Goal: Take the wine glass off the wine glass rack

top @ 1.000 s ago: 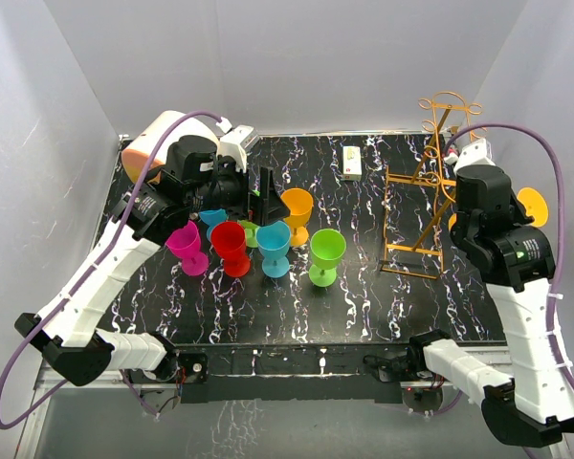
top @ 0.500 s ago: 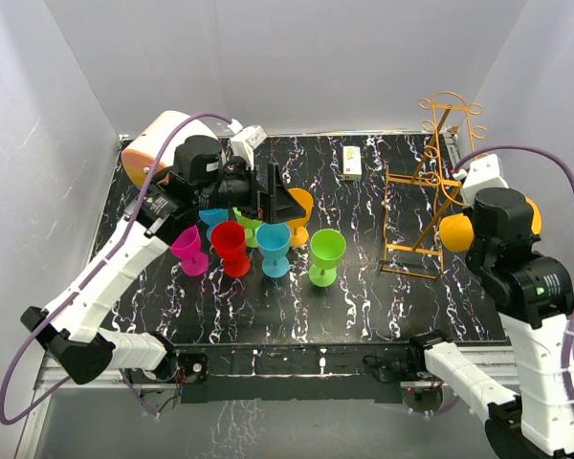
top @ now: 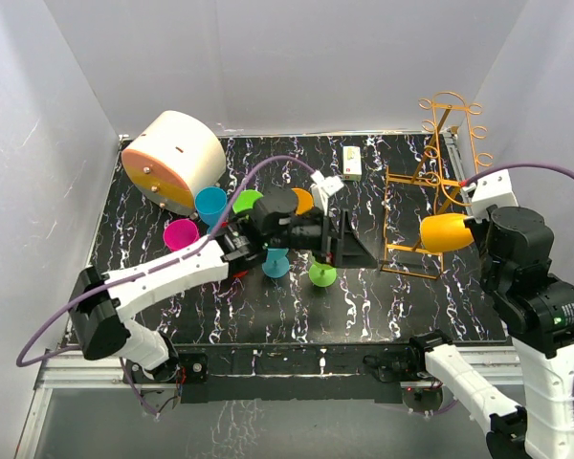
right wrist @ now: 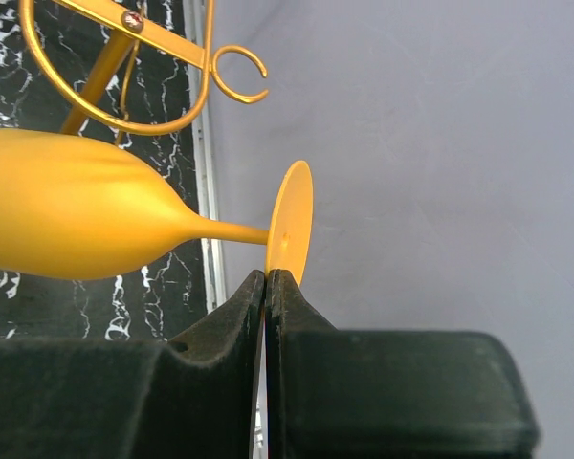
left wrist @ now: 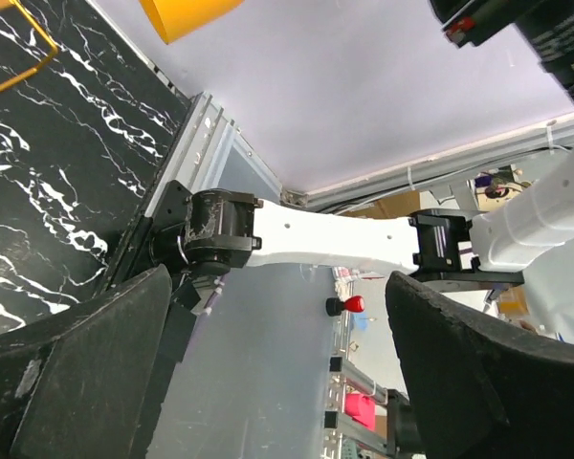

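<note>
Right pincer [right wrist: 266, 277] was closed hard on the foot of the yellow wine glass [right wrist: 77, 229]. It pinched only the disc's rim, and the stem and bowl stuck out sideways, lying roughly level.

From above, the wine glass [top: 445, 232] hung over the desk [top: 411, 306] at its right side. The bowl pointed toward the desk's middle and the foot sat at the pincer's tips.

The glass was just beside the near right leg of the wine glass rack [top: 411, 174]. Curled wire of the rack [right wrist: 134, 21] ran close by the bowl, and I could not tell whether they touched.

Judgement: the glass looked off its hook and was held nearly still as the left pincer came nearer. The rim hold is thin, so the glass may swivel. Best to draw it straight out from the wire, slowly, before any turning upright.

Left pincer [left wrist: 277, 363] gaped wide and held nothing. It was reaching over the green glass [top: 322, 275] toward the rack.

Cream-and-orange drum [top: 172, 158] sat at the far left.
</note>
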